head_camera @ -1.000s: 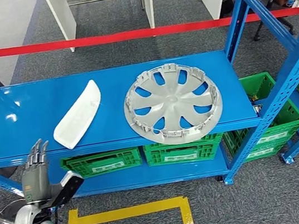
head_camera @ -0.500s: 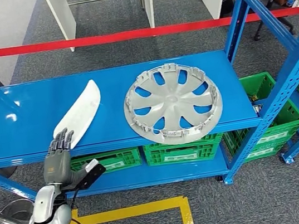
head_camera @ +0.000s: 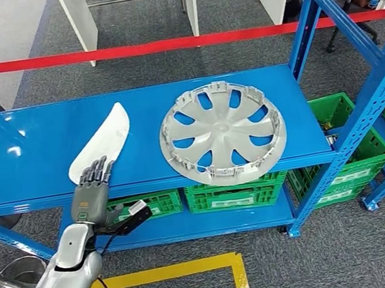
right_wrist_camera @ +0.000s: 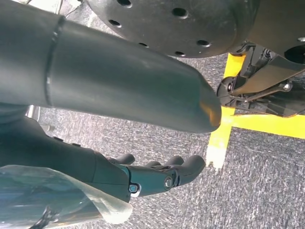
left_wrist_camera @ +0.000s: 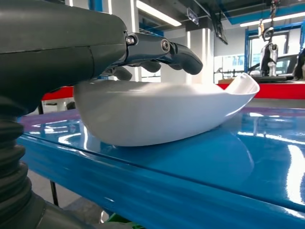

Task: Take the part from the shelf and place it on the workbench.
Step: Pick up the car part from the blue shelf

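A blue steel shelf (head_camera: 27, 150) was seen across the head view, standing on grey carpet (head_camera: 150, 20) marked with yellow tape (head_camera: 165, 271). A red bar (head_camera: 165, 45) was stretched behind it, and white table legs (head_camera: 76, 20) were seen beyond. Green crates (head_camera: 230, 195) were stored on the lower level. A silver wheel cover (head_camera: 223, 133) was laid flat on the top board, right of centre. The part (head_camera: 107, 144), a long white curved shell, was laid on the same board to the left of the cover, apart from it, with its near end close to the front edge.

The left hand (head_camera: 93, 193) was raised at the shelf's front edge, palm down, with its fingers (left_wrist_camera: 169, 47) spread and extended over the part's near end; whether they were touching it could not be told, and nothing was gripped. The right hand (right_wrist_camera: 158, 176) was hung low over the carpet, fingers loosely extended and holding nothing.
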You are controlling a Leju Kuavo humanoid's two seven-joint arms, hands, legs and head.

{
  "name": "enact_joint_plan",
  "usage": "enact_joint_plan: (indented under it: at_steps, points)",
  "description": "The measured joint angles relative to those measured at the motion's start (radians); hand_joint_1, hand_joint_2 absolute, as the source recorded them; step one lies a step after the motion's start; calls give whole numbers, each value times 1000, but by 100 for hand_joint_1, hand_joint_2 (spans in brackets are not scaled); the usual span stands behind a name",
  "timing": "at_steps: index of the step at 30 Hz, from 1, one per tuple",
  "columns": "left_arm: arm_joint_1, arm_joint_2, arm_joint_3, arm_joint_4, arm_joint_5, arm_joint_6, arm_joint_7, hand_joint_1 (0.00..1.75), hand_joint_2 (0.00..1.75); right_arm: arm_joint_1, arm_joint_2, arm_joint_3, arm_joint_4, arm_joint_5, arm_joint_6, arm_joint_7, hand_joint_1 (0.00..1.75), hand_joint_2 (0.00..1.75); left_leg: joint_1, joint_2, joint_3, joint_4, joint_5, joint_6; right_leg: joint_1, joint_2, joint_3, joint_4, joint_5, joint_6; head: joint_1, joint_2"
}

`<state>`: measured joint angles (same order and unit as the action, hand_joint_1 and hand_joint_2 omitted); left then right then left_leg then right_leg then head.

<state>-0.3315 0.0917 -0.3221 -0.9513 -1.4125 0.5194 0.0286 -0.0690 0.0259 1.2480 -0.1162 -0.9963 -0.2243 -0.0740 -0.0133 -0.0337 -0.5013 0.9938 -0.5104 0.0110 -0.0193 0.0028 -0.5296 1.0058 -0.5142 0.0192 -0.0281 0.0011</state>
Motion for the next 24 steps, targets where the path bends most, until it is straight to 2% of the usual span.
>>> enact_joint_plan:
  at_steps: [8, 24]
  points:
    - [-10, 23, 0, -1, 54, 17, 13, 0, 175, 1, 0, 14, 0, -14, -1, -4, 0, 0, 0, 0, 0, 0, 0, 0, 0, 0, 0, 0, 0, 0, 0, 0]
    - [-7, 59, 102, -46, 152, 57, -13, 0, 175, 1, 0, 33, 1, -27, -3, -10, 0, 0, 0, 0, 0, 0, 0, 0, 0, 0, 0, 0, 0, 0, 0, 0]
